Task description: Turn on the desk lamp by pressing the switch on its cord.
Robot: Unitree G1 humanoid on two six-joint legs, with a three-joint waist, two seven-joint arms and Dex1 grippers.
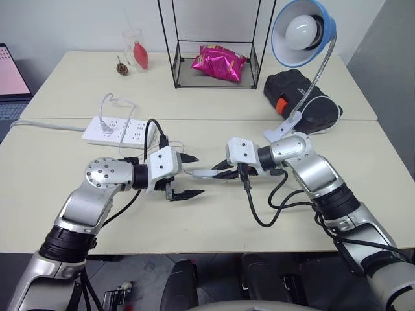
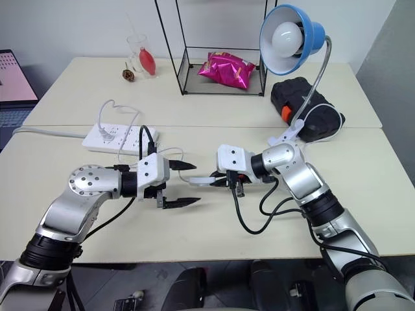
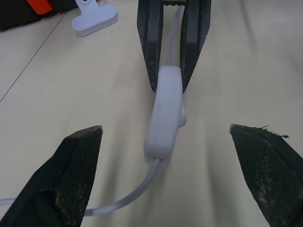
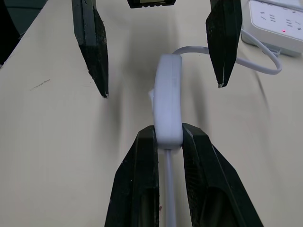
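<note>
The desk lamp stands at the back right, its blue shade tilted up, its bulb dark and its white clip base on the table. My right gripper is shut on one end of the white switch and holds it just above the table's middle. My left gripper faces it, open, with one finger on either side of the switch and not touching it. The thin white cord runs from the switch's free end toward the power strip.
A white power strip lies behind my left arm. At the back are a wire rack with a pink bag, a black case and a glass. A black cable loops under my right arm.
</note>
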